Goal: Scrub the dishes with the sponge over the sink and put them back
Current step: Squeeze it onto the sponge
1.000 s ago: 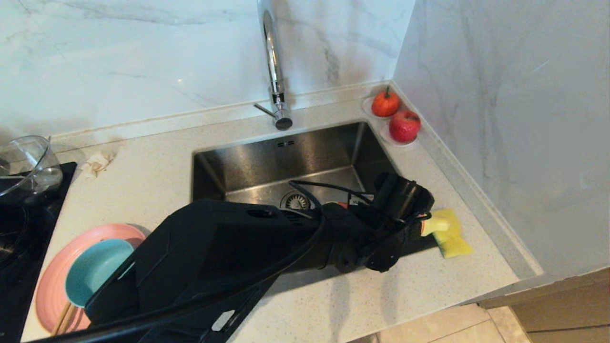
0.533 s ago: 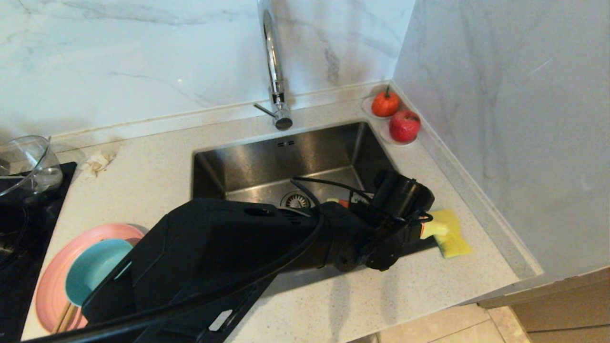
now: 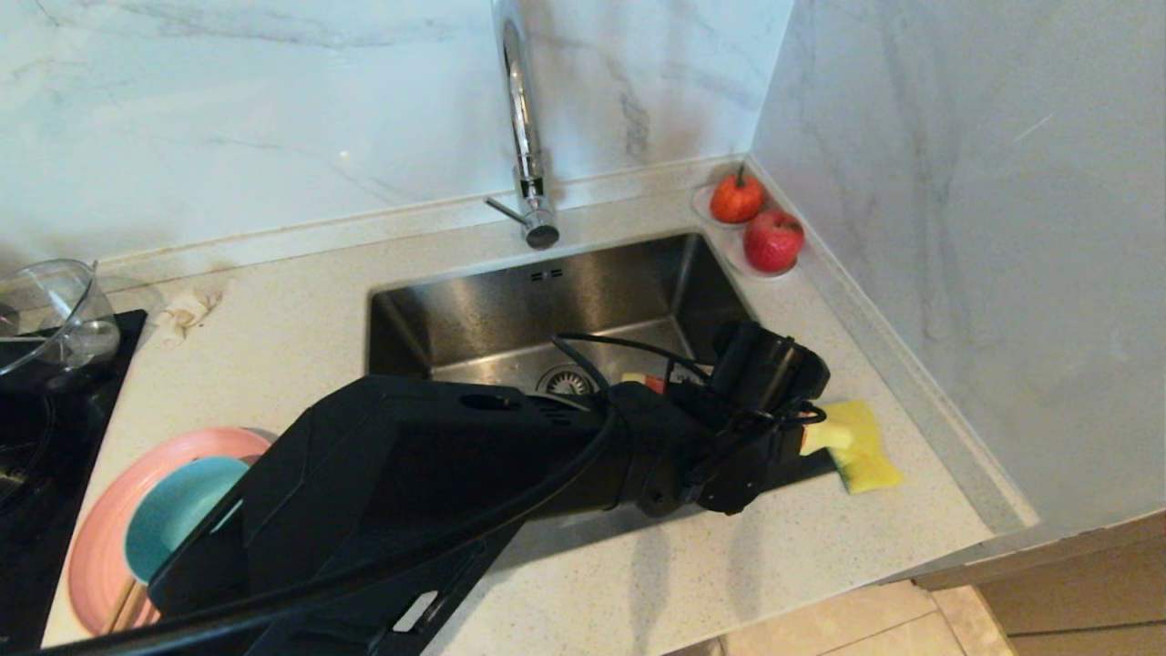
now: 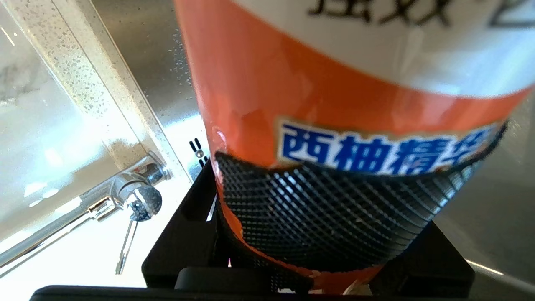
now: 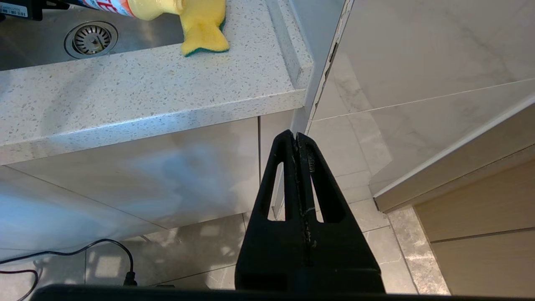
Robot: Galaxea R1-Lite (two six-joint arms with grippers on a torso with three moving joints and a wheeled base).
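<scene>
The left gripper (image 4: 317,234) is clamped around an orange-and-white plastic detergent bottle (image 4: 334,104) with blue printed lettering, its mesh-textured black pads pressed against the bottle's body; in the head view the gripper (image 3: 792,428) reaches across the near right part of the sink, with the bottle's pale yellow neck (image 3: 827,437) lying over the sponge. The rectangular yellow foam sponge with a thin green layer (image 3: 861,446) rests on the speckled stone tabletop (image 3: 729,565), just beside the sink's right rim. The square stainless-steel sink (image 3: 547,301) shows its round drain strainer (image 3: 567,383) beside the arm, and the tall chrome tap (image 3: 524,137) stands behind it. The small round teal-blue bowl (image 3: 178,524) sits inside the wide shallow pink plate (image 3: 100,547) on the tabletop at the near left, well apart from the sink, partly covered by the left arm. A clear glass bowl (image 3: 50,314) stands at the far left, and two red fruit-shaped items (image 3: 756,223) sit in the back right corner. The right gripper (image 5: 297,146) hangs higher than the tabletop, out past its front edge, its fingers pressed together on nothing.
</scene>
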